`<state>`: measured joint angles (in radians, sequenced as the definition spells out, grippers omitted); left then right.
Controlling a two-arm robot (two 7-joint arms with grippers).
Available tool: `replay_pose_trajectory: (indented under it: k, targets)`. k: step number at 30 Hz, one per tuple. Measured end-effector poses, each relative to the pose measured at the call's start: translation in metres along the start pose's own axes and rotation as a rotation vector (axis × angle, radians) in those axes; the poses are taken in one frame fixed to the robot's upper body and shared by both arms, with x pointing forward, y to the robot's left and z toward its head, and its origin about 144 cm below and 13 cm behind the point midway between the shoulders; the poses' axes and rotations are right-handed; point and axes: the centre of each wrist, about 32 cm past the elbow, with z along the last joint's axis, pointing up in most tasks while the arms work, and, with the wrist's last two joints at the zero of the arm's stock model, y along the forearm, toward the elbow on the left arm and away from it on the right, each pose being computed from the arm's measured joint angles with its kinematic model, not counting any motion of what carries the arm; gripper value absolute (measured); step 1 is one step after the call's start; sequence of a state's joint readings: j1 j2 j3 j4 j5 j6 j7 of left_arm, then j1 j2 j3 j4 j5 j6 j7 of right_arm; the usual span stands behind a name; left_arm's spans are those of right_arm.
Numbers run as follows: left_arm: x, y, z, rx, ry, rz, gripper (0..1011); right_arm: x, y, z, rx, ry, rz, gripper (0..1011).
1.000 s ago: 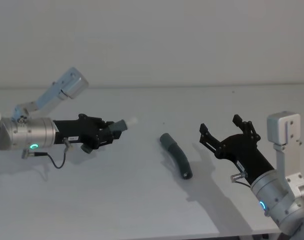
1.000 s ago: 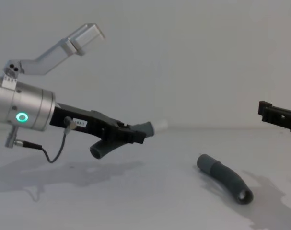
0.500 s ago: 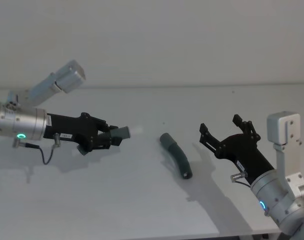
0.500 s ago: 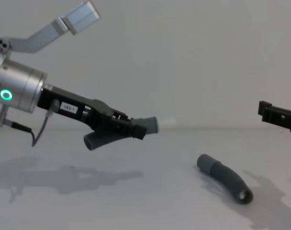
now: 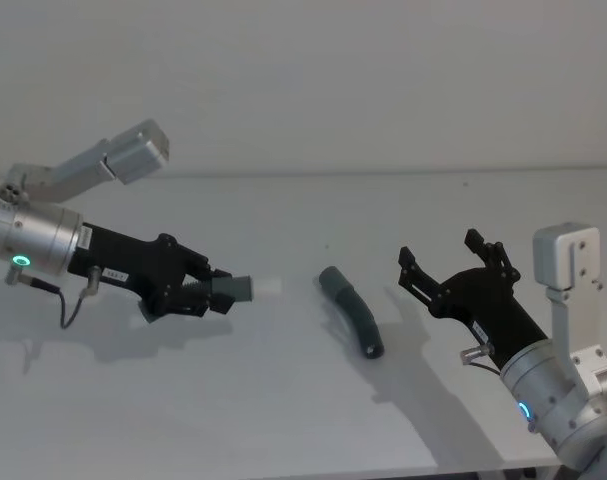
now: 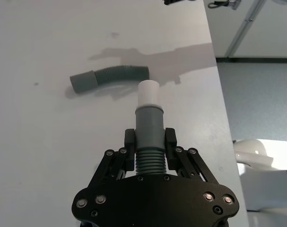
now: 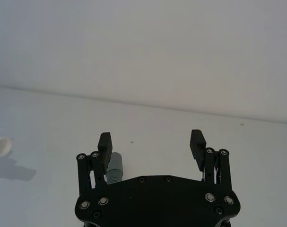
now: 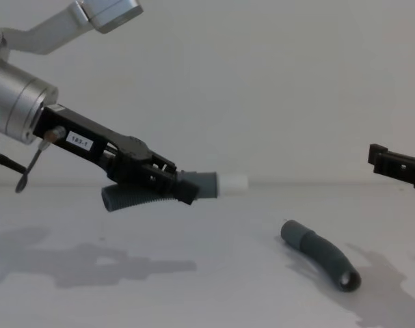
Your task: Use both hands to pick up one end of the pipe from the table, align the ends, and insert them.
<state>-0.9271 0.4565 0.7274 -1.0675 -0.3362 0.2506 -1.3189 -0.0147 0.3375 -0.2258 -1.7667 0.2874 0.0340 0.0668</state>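
The chest view's edge cuts off the right end effector (image 8: 397,166).

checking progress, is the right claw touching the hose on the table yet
Apart: the head view shows bare table between the open right claw and the hose.

Held pipe (image 5: 239,289) L of loose pipe (image 5: 353,312).

held pipe (image 5: 237,289), lying pipe (image 5: 351,312): dark grey, ribbed | tip (image 5: 268,286): white | table (image 5: 233,400): white
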Motion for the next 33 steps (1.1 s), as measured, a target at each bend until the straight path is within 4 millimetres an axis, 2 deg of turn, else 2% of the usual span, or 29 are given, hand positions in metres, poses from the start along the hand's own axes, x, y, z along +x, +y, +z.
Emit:
replay_pose_trajectory:
  k: [22, 33]
  targets:
    - [-0.009, 0.003, -0.011, -0.002, 0.036, 0.037, 330, -0.001, 0.0, 0.002, -0.006, -0.003, 0.01, 1002]
    - [-0.011, 0.003, -0.014, -0.008, 0.042, 0.049, 330, -0.006, -0.001, 0.019, -0.068, -0.052, 0.116, 1002]
